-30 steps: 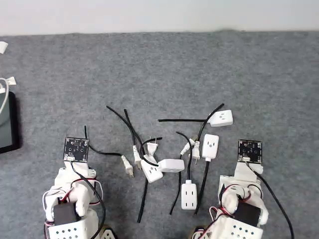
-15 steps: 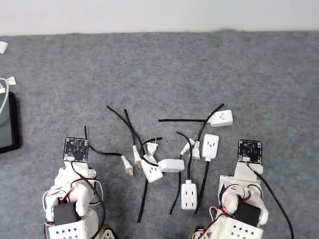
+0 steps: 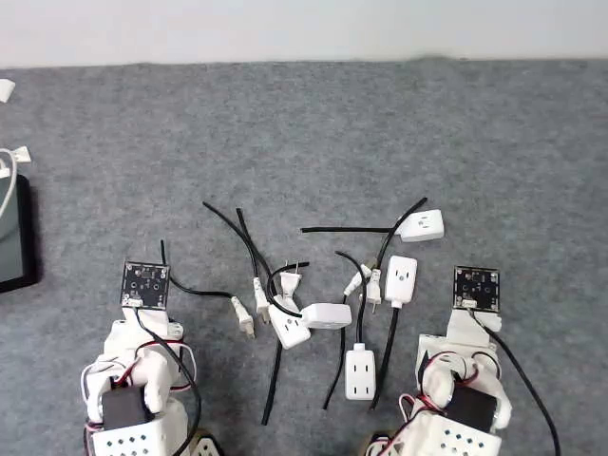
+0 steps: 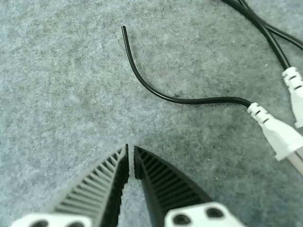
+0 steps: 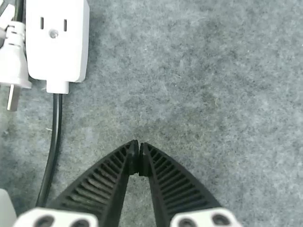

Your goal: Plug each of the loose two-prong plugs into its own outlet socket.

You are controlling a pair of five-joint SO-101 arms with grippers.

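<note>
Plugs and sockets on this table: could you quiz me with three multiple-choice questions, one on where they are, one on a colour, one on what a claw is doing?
1. Where do the sockets and plugs lie?
A) between the left arm and the right arm
B) stacked in a box
C) hanging off the table edge

2. What colour are the cords?
A) white
B) black
C) red

3. The right gripper is:
A) wide open
B) shut on a plug
C) shut, holding nothing

Answers:
1 A: in the high view they cluster on the grey mat between the arms.
2 B: every cord is black.
3 C: in the right wrist view its fingers meet over bare mat.
</note>
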